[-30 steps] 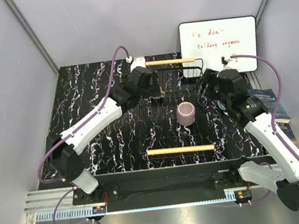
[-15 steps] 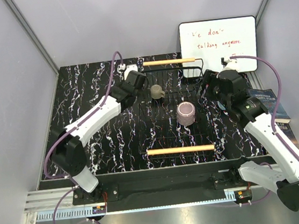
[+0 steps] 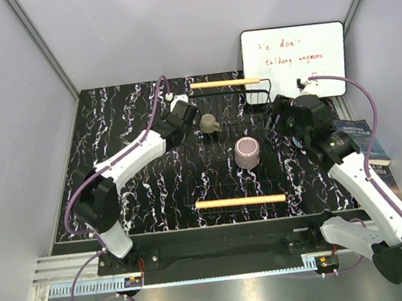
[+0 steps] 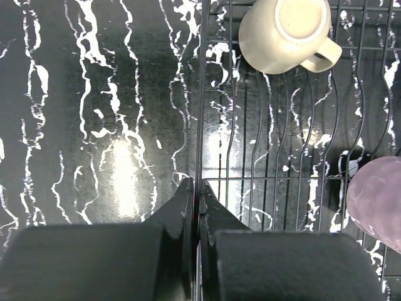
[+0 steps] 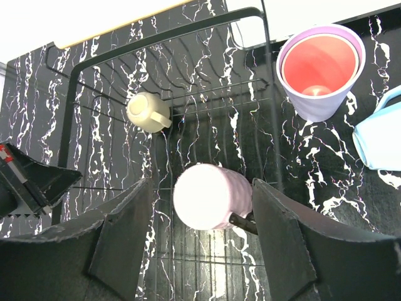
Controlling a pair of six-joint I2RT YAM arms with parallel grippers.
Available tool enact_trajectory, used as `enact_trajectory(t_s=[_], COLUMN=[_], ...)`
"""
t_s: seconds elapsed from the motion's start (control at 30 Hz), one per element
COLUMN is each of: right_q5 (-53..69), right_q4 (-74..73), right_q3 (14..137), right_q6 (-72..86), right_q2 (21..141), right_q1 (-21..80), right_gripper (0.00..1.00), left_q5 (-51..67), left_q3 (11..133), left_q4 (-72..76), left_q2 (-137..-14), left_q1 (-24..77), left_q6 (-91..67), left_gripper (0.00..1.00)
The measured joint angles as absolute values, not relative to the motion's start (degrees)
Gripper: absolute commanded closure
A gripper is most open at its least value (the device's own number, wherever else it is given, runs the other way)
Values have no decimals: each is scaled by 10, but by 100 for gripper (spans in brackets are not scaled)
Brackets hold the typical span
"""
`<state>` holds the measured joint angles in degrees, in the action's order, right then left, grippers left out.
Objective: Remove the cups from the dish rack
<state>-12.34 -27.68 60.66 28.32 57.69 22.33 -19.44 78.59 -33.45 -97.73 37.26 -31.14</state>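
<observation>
Right now the left gripper [image 4: 197, 186] is pinching shut, its two black fingers pressing together on the left edge wire of the dish rack [image 4: 200, 94], which is running straight into the seam between them. It is sitting low over the black marbled table [image 4: 94, 125], along the rack's left side and toward its far half in the top view. Just ahead of the fingertips, and apart from them, the olive-grey mug [image 4: 285, 31] is resting bottom up on the wire grid with its handle sticking out to one side. Further across the wires, the mauve cup [image 3: 246, 152] is standing near the middle of the rack, also apparently bottom up.

The right gripper [image 5: 200, 185] is hanging with its jaws spread wide and gripping nothing. In the top view it is hovering by the rack's right edge, clear of the mauve cup, though the wrist camera is framing that cup between the two fingers. Off the rack to its right, the lavender cup [image 5: 321, 69] is standing upright on the table with the coral cup [image 5: 319, 66] nesting inside it. Beside them, the light blue cup [image 5: 379, 135] is only partly showing at the picture's edge. A whiteboard [image 3: 293, 53] is leaning behind the rack, and a book [image 3: 363, 143] is lying at the table's right side.
</observation>
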Motion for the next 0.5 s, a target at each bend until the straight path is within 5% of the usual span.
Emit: enact_trajectory(t_s=[0.5], right_q5=[-113], right_q4=[-272], right_q3=[592], right_q6=[288], right_q2=[575], right_q1=[223], right_gripper=[29], left_q5=[-200], left_q3=[744], left_q4=[-415], left_q2=[-912], left_q1=[249], left_q6=[-259], left_gripper=[100])
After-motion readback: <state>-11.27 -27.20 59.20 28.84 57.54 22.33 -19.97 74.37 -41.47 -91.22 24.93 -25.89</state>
